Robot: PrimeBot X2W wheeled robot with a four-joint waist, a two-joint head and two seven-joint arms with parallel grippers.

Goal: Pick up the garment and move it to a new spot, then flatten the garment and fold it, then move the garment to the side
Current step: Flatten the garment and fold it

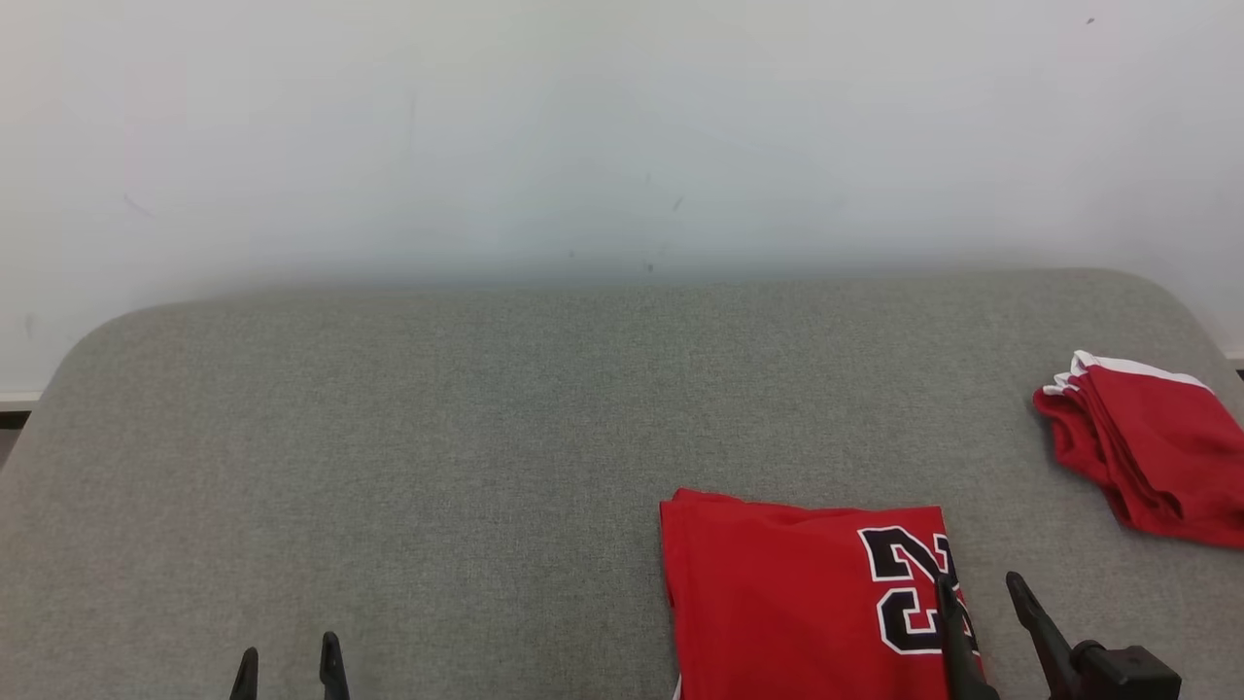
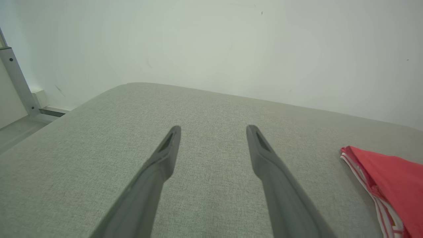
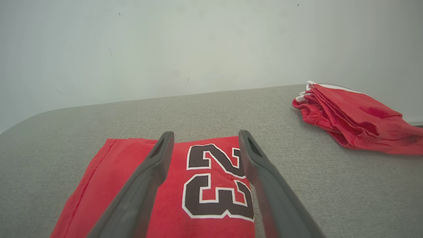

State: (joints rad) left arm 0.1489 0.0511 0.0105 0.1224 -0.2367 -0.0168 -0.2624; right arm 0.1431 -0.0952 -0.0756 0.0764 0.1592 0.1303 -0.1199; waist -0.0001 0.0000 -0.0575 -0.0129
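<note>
A folded red garment with a black number 23 lies flat at the near right of the grey cushioned surface. The right wrist view looks down on that garment, and its striped edge shows at the right in the left wrist view. My right gripper hovers open over the garment's right edge, nothing between its fingers. My left gripper stands open at the near left above bare cushion, well left of the garment; in the left wrist view that left gripper holds nothing.
A second folded red garment with white trim lies at the far right edge of the surface, also seen as the red pile in the right wrist view. A white wall stands behind. A metal post rises at the left.
</note>
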